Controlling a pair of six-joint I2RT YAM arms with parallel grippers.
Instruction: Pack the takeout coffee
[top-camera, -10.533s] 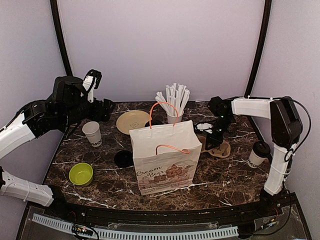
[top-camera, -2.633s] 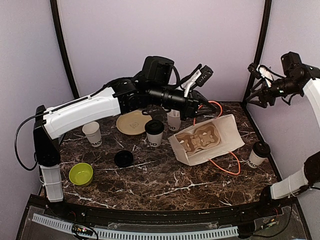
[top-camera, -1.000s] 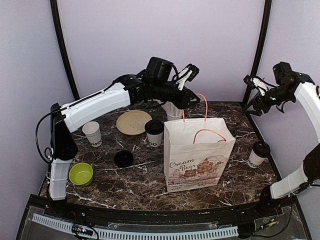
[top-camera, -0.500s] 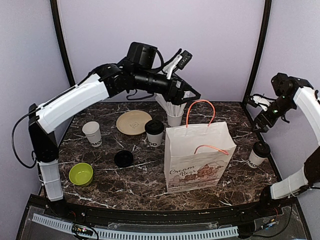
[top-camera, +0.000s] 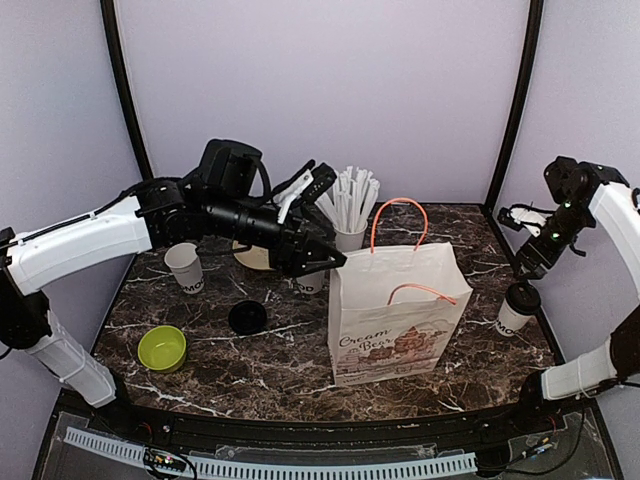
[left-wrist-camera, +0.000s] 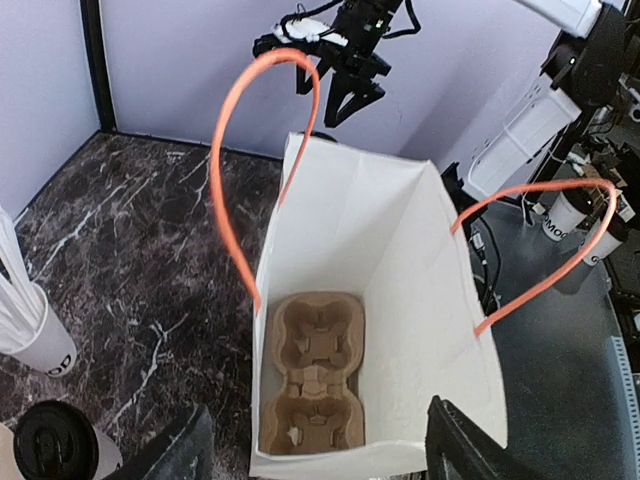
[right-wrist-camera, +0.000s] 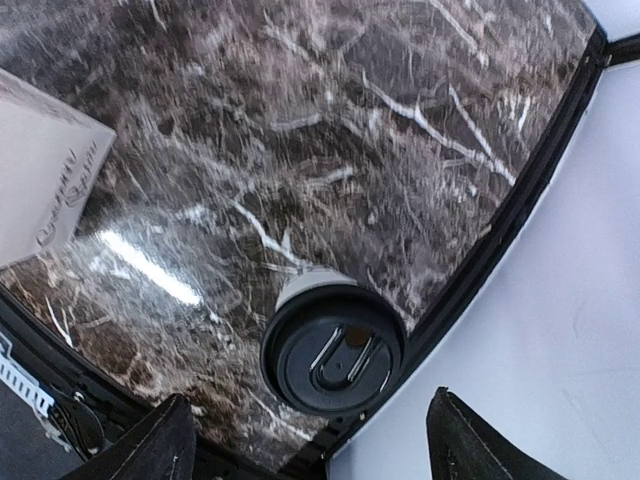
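One takeout coffee, a white cup with a black lid, stands at the table's right edge. My right gripper hovers open just above it. In the right wrist view its lid lies between and beyond my spread fingers. A second takeout coffee stands left of the white paper bag, mostly hidden under my left gripper. That gripper is open and empty at the bag's left top edge. The left wrist view looks down into the bag at a brown cup carrier on its floor.
A cup of white straws stands behind the bag. A lidless white cup, a tan plate, a loose black lid and a green bowl sit at the left. The bag's orange handles stick up.
My left gripper opened, let go of the bag's orange handle and dropped back to the left. The bag stands upright. My right gripper came down over the right-hand coffee.
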